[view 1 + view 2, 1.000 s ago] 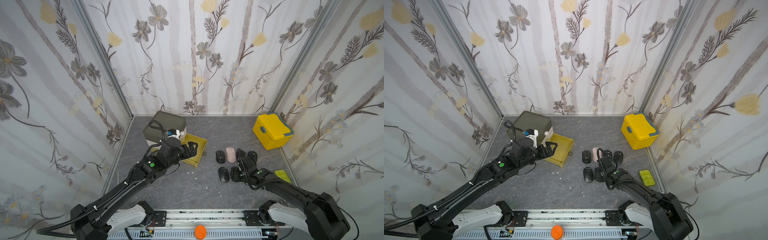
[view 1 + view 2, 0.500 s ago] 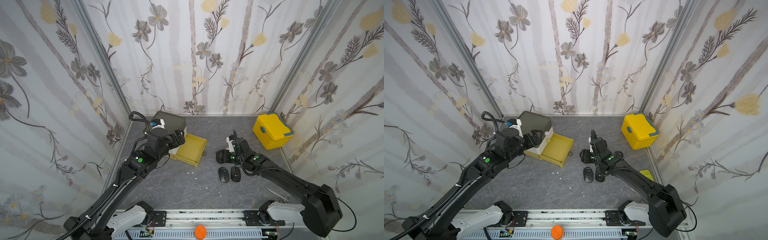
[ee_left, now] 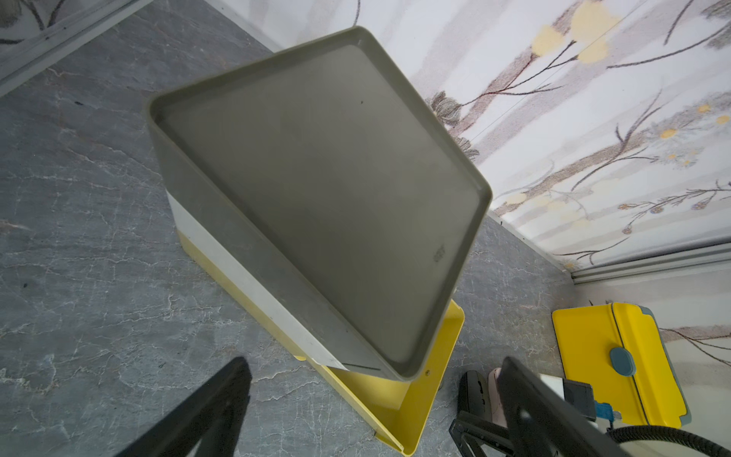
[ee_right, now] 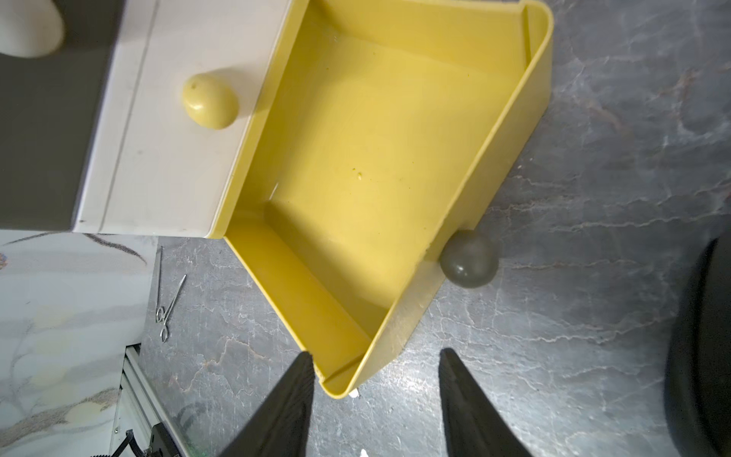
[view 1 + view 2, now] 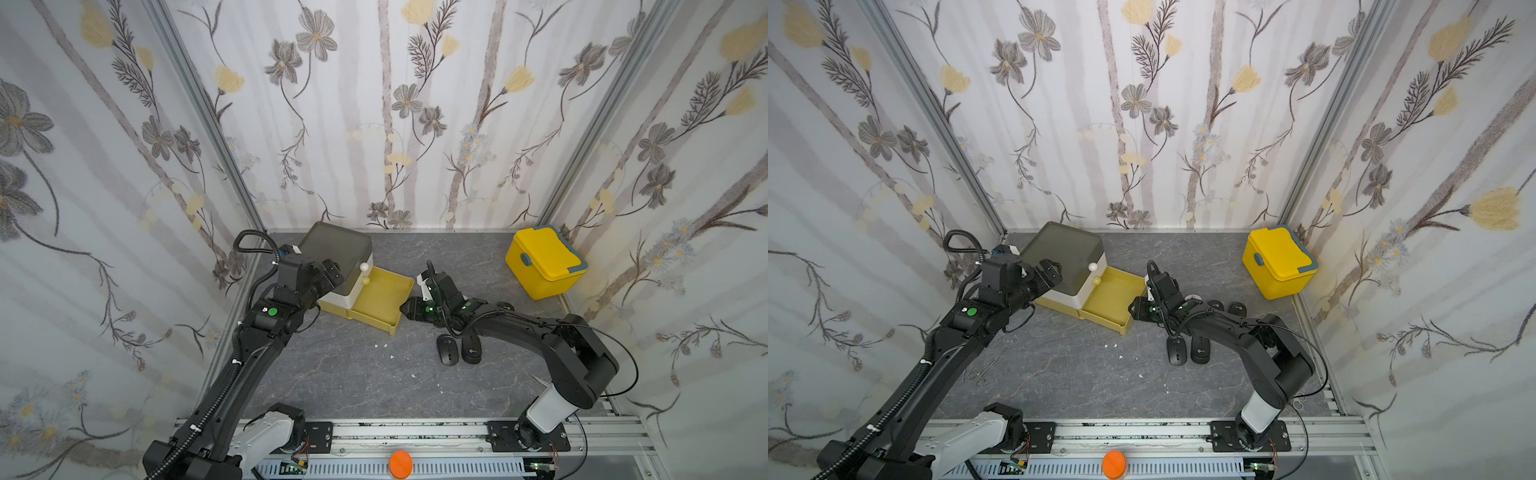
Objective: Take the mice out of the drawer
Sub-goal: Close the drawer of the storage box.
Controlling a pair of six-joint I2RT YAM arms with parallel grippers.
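The drawer stands at the back left, and its yellow bottom tier is pulled out and empty. Two black mice lie side by side on the floor right of it. Two more black mice and the pink one show past my right arm. My right gripper is open, its fingers either side of the open tier's front corner near the grey knob. My left gripper hangs wide open and empty beside the olive top.
A bright yellow lidded box stands in the back right corner. Metal forceps lie on the floor near the left arm. Small white crumbs dot the grey floor. The side walls stand close.
My left gripper has drawn back from above the open tier to the box's side. My right gripper has left the mice, moved to the tier's front, and its jaws have narrowed.
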